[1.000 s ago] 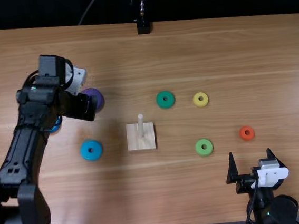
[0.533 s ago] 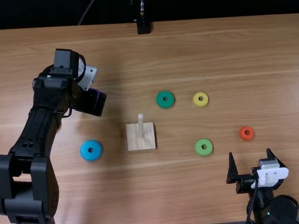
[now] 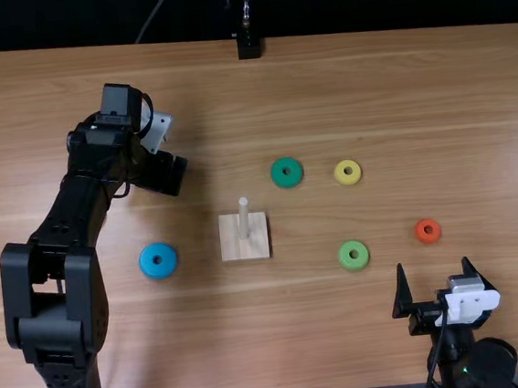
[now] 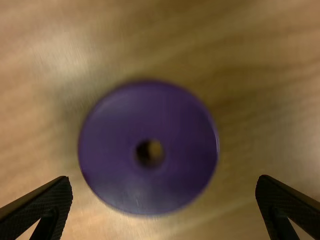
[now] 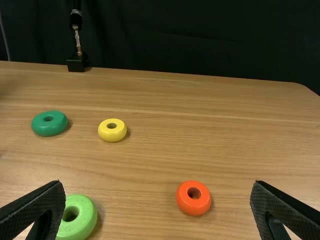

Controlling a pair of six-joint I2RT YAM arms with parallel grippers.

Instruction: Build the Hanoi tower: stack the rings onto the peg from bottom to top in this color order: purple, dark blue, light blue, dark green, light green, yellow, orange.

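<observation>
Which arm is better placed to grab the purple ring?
Probably the left: the left gripper hangs open over the purple ring, while the right gripper is far off, near the orange ring.

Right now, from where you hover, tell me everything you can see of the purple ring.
The purple ring is a deep violet disc with a smooth, slightly glossy face, like painted wood or plastic, though I cannot tell which. A small round hole pierces its centre, with some brown visible inside. It appears to lie flat on the wooden table, beneath the open left gripper, and neither finger touches it.
</observation>
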